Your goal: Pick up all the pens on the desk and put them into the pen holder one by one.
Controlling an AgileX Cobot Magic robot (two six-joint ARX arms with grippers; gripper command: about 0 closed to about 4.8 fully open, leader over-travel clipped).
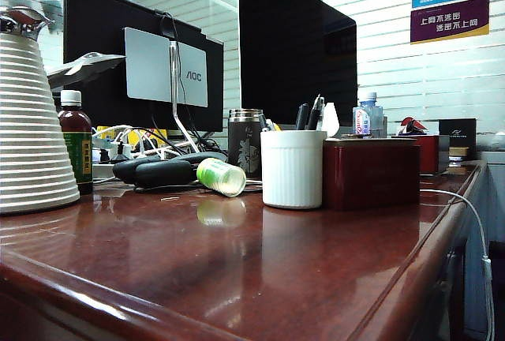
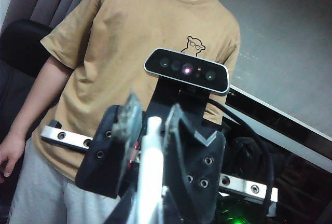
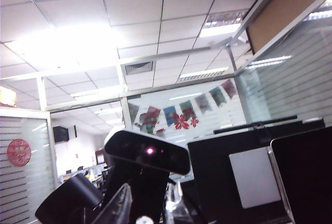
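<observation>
White pen point(image 2: 150, 167): a slim, all-white shaft standing up between the two dark fingers point(image 2: 116, 146) of the left gripper point(image 2: 150, 123) — its rounded tip shows just below their ends.
Left gripper: nearly closed, clamped on the white pen; it points up at a person in a tan T-shirt point(image 2: 129, 42) standing just behind it, with a camera bar point(image 2: 187, 69) between them.
Right gripper point(image 3: 142, 203): only the edge of its clear fingers point(image 3: 116, 206) shows, with a small white tip between them — whether it grips anything cannot be told. It faces the ceiling panels point(image 3: 104, 6), a black camera point(image 3: 148, 151) and the backs of monitors point(image 3: 254, 175).
Pen holder point(image 1: 292, 169): a white ribbed cup on the desk point(image 1: 237, 270), with dark pens point(image 1: 309, 114) poking above its rim; neither gripper shows in the exterior view.
Around the holder: a dark red box point(image 1: 371, 171) touches its side, a green-capped bottle point(image 1: 221, 177) lies tipped over on its other side, and a black mug point(image 1: 245, 142) stands behind.
Further off: a large white ribbed jug point(image 1: 31, 128) and a brown bottle point(image 1: 76, 140) at the desk's far left.
</observation>
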